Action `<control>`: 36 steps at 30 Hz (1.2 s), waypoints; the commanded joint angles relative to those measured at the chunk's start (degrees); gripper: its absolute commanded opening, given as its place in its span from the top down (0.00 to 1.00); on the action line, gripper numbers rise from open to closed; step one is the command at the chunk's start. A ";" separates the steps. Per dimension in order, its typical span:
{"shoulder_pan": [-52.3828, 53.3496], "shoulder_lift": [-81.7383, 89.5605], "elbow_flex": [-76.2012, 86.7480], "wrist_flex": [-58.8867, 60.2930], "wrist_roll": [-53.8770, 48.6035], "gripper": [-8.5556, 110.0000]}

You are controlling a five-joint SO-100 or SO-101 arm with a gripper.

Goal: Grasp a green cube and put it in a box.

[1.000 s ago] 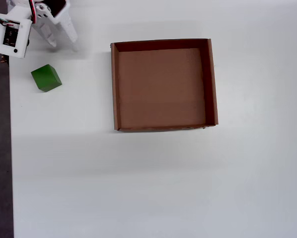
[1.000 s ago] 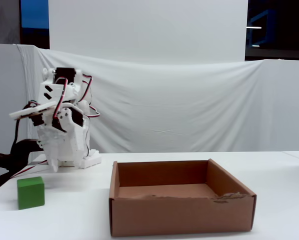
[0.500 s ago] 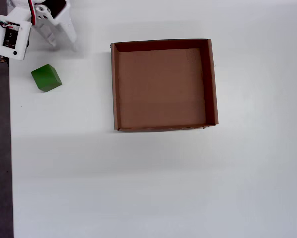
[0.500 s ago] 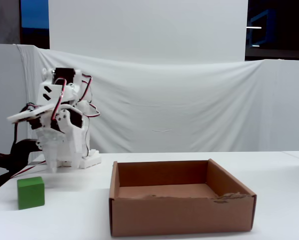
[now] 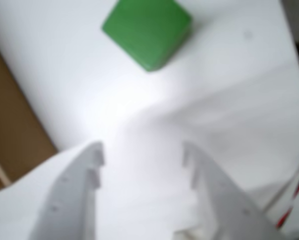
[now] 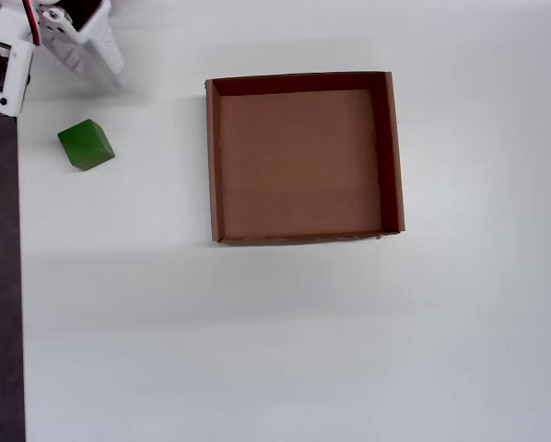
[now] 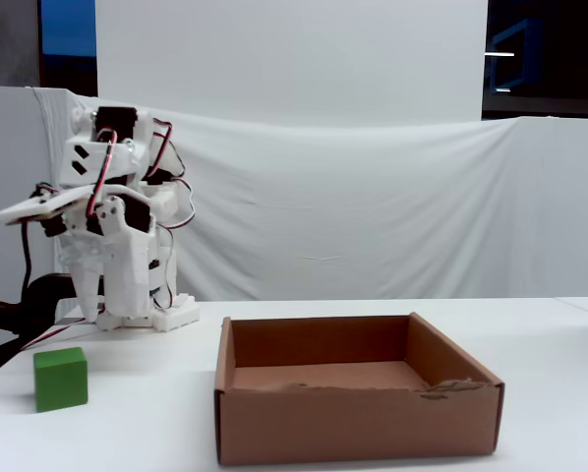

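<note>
The green cube (image 6: pixel 86 145) rests on the white table, well to the left of the box (image 6: pixel 213 166) in the overhead view. The fixed view shows the cube (image 7: pixel 60 379) at the front left and the brown cardboard box (image 7: pixel 358 418) empty at centre. My gripper (image 6: pixel 96 66) hovers beyond the cube near the table's top-left corner, pointing down (image 7: pixel 86 313) and apart from the cube. In the wrist view the gripper (image 5: pixel 142 152) is open with only bare table between its fingers; the cube (image 5: pixel 147 30) lies ahead of the fingertips, at the top of the picture.
The arm's white base (image 7: pixel 151 315) stands behind the cube at the back left. The table's left edge (image 6: pixel 18 276) runs close to the cube, with dark floor beyond. A white cloth backdrop (image 7: pixel 373 216) hangs behind the table.
The gripper has swung left toward the table's corner and risen slightly. The cube and the box have not moved.
</note>
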 commanded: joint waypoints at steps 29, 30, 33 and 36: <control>2.81 -21.97 -13.45 -9.23 -13.27 0.74; 2.64 -21.97 -13.36 -9.58 -13.71 0.74; 2.55 -21.97 -13.27 -9.76 -16.17 0.74; 2.37 -22.32 -13.36 -12.04 -17.93 0.74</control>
